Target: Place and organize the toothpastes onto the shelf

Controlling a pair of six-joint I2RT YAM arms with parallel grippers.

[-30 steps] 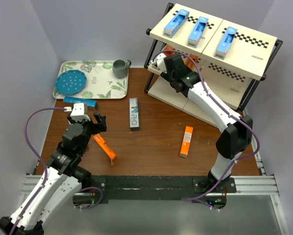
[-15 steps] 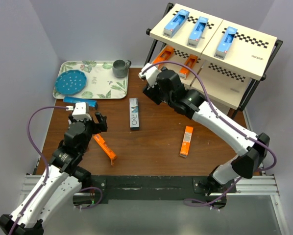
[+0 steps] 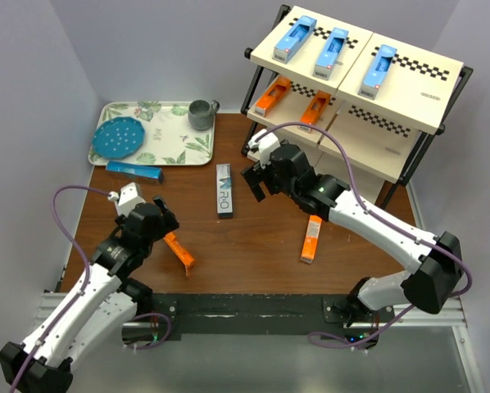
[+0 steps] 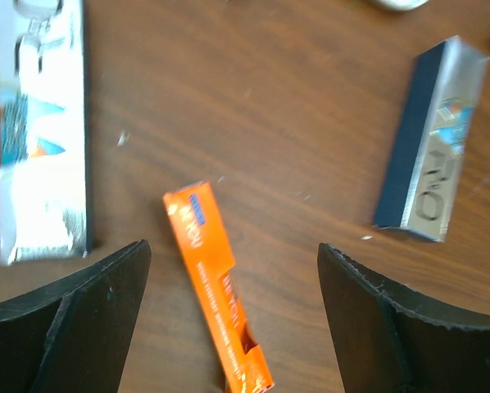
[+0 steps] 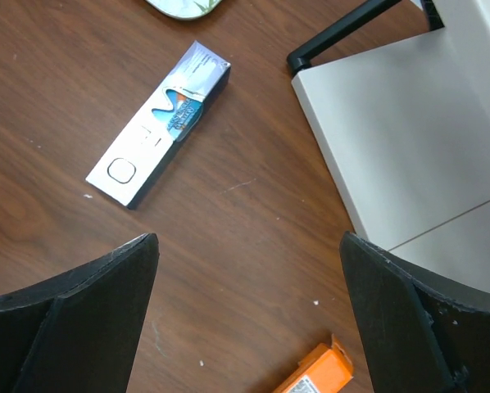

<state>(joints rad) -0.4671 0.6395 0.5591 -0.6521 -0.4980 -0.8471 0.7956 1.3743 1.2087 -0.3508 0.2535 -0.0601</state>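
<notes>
left gripper (image 4: 230,250) wide, empty, over slim orange box (image 4: 216,286) near left. right gripper (image 5: 249,237) wide, empty, beside grey-teal box (image 5: 159,123) mid-table. shelf (image 3: 417,90) far right: three blue boxes (image 3: 333,51) on top, two orange boxes (image 3: 272,96) apparently on the middle tier.

Wood-grain table (image 4: 294,106), glossy cardbd toothpastes (image 4: 433,164), matt blk metal shelf frame (image 5: 343,31).
</notes>
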